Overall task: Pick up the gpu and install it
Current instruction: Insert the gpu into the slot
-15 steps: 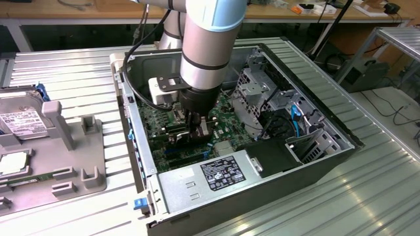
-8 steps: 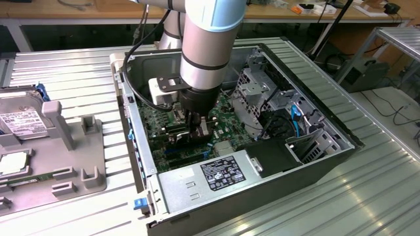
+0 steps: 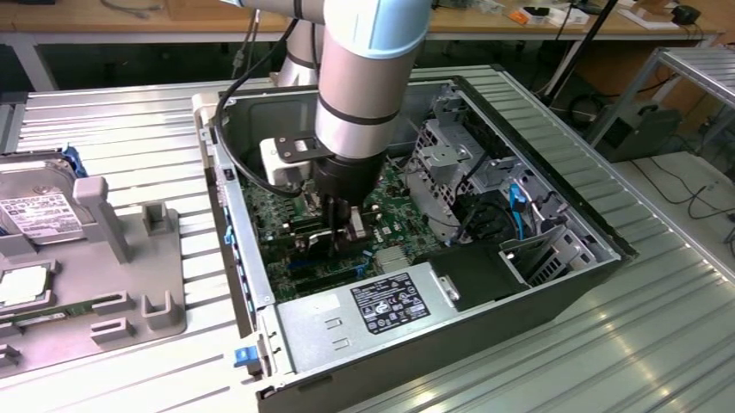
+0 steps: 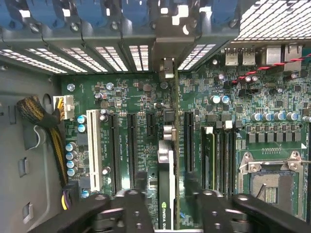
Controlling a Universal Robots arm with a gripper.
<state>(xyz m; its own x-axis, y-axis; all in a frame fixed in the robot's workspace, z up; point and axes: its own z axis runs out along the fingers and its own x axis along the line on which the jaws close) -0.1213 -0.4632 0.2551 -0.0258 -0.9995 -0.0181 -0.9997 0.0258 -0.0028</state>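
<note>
The gpu (image 4: 165,184) stands on edge in a motherboard slot, with its bracket (image 4: 166,53) reaching the slotted rear wall of the case. My gripper (image 4: 166,196) straddles the card from above. Its black fingers (image 4: 140,194) stand on either side of the card with a gap to it, so the gripper is open and holds nothing. In the exterior view the arm reaches straight down into the open computer case (image 3: 597,224), my gripper (image 3: 340,234) is low over the green motherboard, and part of the gpu (image 3: 358,225) shows beside it.
The power supply (image 3: 379,310) fills the near end of the case, and a metal drive cage (image 3: 450,163) stands to the exterior view's right of the arm. Memory sticks (image 4: 209,155), a CPU socket (image 4: 269,184) and a yellow cable bundle (image 4: 46,121) flank the card. A hard drive (image 3: 34,211) lies on a grey tray outside.
</note>
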